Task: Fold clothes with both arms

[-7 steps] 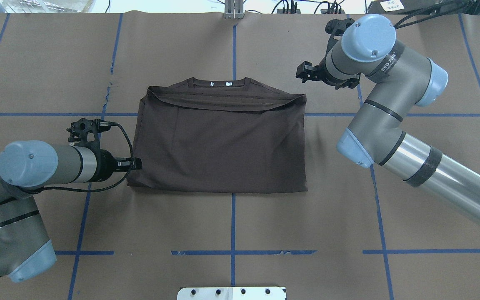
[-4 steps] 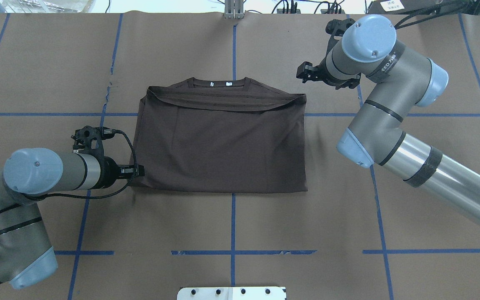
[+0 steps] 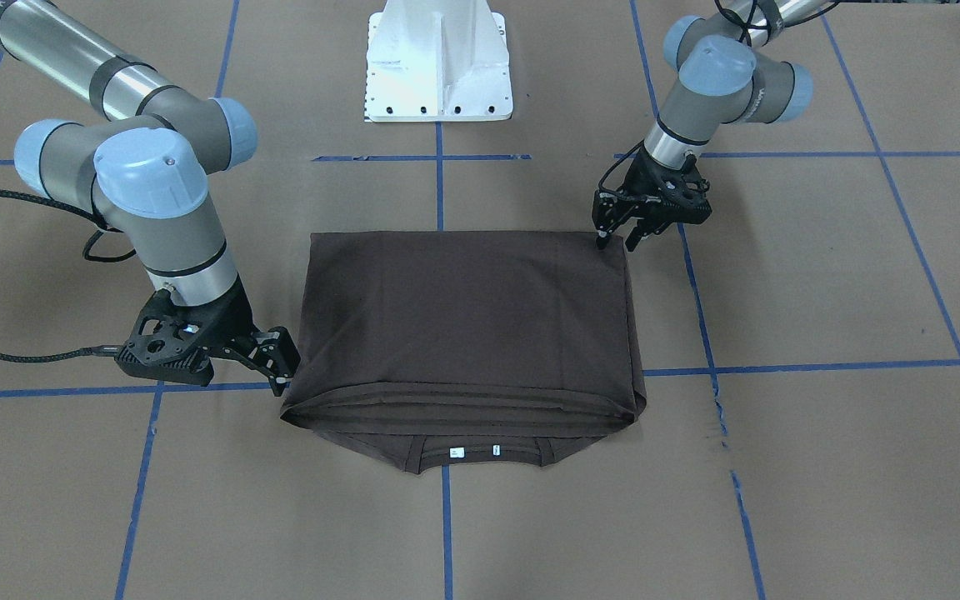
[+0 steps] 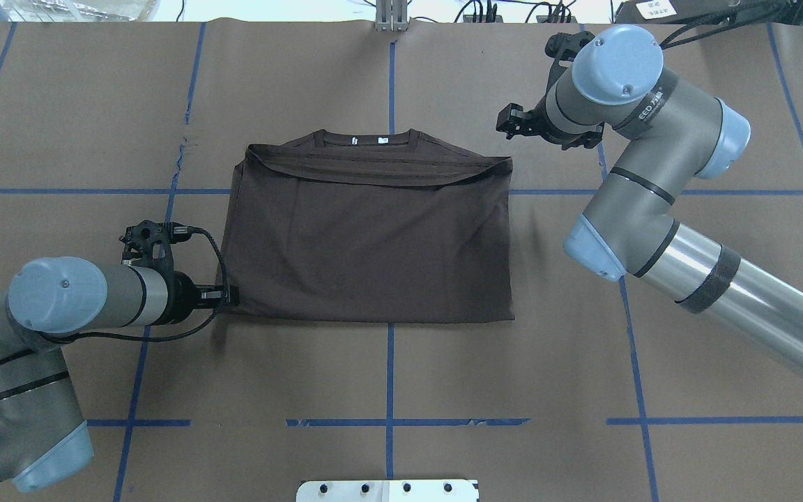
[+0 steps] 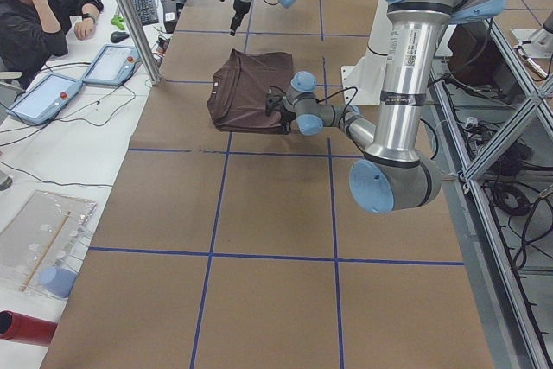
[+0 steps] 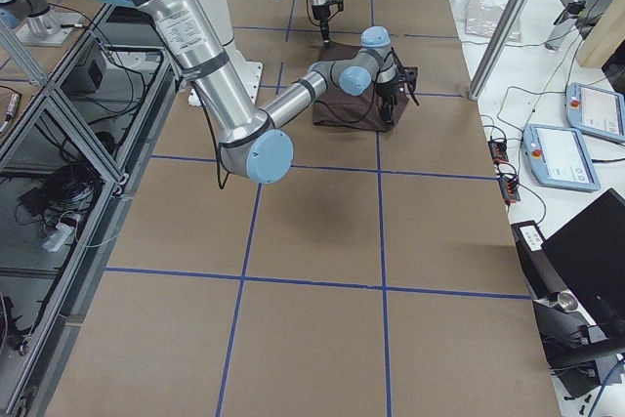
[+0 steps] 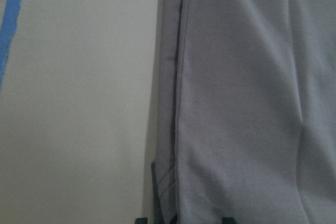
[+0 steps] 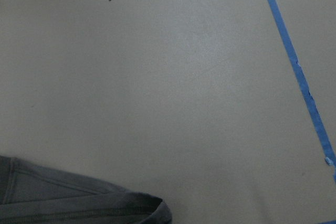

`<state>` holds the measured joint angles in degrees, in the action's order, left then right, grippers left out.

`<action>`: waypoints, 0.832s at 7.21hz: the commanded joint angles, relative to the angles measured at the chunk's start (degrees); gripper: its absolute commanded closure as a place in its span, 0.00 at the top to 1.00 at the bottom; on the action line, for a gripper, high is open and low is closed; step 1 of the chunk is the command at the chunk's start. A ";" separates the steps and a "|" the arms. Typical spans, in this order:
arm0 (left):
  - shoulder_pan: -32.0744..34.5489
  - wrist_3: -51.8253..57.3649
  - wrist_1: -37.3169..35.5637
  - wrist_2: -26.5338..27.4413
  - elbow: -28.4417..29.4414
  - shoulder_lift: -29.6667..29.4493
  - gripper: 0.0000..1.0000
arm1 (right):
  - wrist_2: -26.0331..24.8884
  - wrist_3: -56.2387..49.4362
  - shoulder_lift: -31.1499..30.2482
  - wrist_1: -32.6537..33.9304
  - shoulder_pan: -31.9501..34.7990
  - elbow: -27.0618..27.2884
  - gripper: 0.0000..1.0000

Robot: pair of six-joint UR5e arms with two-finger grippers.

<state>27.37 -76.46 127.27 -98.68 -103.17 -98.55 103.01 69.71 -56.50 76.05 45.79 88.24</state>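
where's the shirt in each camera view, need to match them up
Front-facing: shirt centre, collar at bottom.
Overhead: shirt centre, collar at top.
Left: shirt upper middle.
Right: shirt upper middle.
Left wrist: shirt fills right side.
Right wrist: shirt bottom-left corner.
Landmark: white tags in the collar.

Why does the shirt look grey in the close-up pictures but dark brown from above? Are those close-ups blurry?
Left wrist view: the T-shirt fills most of the frame, washed out to pale grey and soft, no weave visible. Right wrist view: the brown table paper looks beige, only a shirt corner shows. Overhead view: sharp, evenly lit, shirt dark brown.
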 commanded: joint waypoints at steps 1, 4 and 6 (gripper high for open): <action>-0.65 0.00 0.00 -0.02 -0.02 0.03 0.23 | 0.00 -0.01 -0.02 -0.03 0.00 0.00 1.00; -0.74 0.35 -0.26 1.56 -0.02 0.12 0.00 | 0.00 -0.01 -0.02 -0.03 0.00 0.00 1.00; 0.14 4.10 -0.44 1.39 0.41 0.38 0.00 | 0.00 -0.01 -0.02 -0.03 0.00 0.00 1.00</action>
<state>26.94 -75.10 126.95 -97.38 -103.24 -98.28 103.01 69.70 -56.51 76.03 45.79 88.24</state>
